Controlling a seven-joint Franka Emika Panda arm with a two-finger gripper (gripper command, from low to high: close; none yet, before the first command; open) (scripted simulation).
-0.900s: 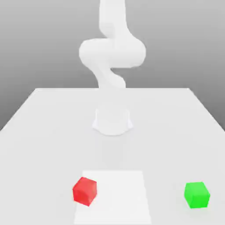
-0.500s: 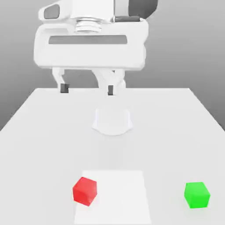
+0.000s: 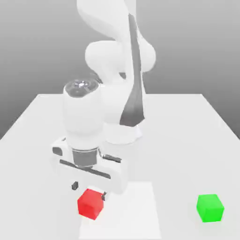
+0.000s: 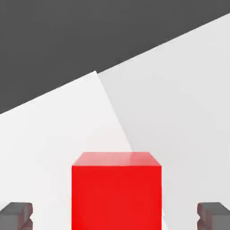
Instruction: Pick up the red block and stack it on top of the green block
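Arm (image 3: 112,51): smooth, glossy white links of rounded, bulbous form, joined without visible seams. A dark grey tapering stripe runs down one link. Round white base (image 3: 123,133) behind the wrist. Wrist segment (image 3: 82,117): white cylinder with a domed, glassy grey cap, narrowing below to a ribbed metallic grey collar. Hand body (image 3: 89,169): broad white rectangular block bearing a dark grey slot along its face and a small dark inset at one end. Fingertips (image 3: 74,186): short, dark grey, blocky pads.
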